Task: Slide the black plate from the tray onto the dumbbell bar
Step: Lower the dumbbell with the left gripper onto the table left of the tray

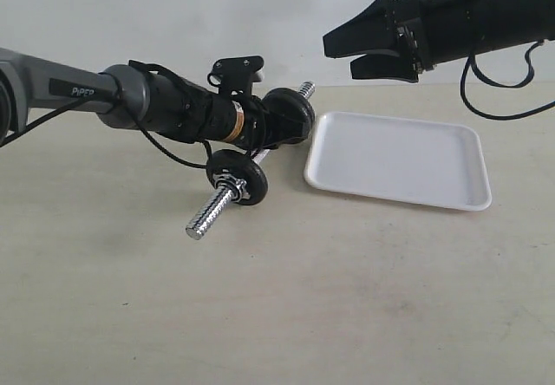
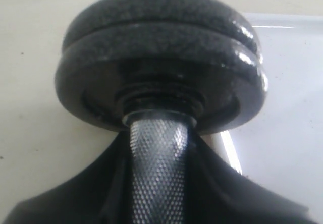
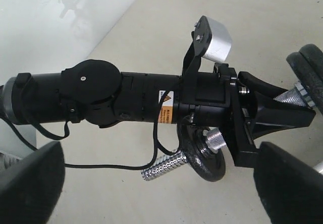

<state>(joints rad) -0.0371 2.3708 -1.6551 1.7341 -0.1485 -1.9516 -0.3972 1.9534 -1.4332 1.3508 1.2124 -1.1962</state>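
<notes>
My left gripper (image 1: 264, 131) is shut on the knurled middle of the dumbbell bar (image 1: 211, 212), holding it tilted above the table. One black plate (image 1: 238, 176) sits on the bar's near threaded end, and two more stacked black plates (image 2: 161, 57) sit on its far end. The left wrist view shows the dumbbell bar (image 2: 159, 173) running between the jaws of the left gripper (image 2: 159, 196). The white tray (image 1: 399, 159) holds nothing. My right gripper (image 1: 342, 55) hovers open and empty above the tray's far edge. In its wrist view the right gripper (image 3: 161, 193) faces my left gripper.
The left arm (image 1: 78, 90) reaches in from the left, with a black cable (image 1: 178, 155) looping under its wrist. A white wall (image 1: 217, 12) stands behind the beige table (image 1: 303, 298). The right arm's cable (image 1: 494, 107) hangs by the tray's far right corner.
</notes>
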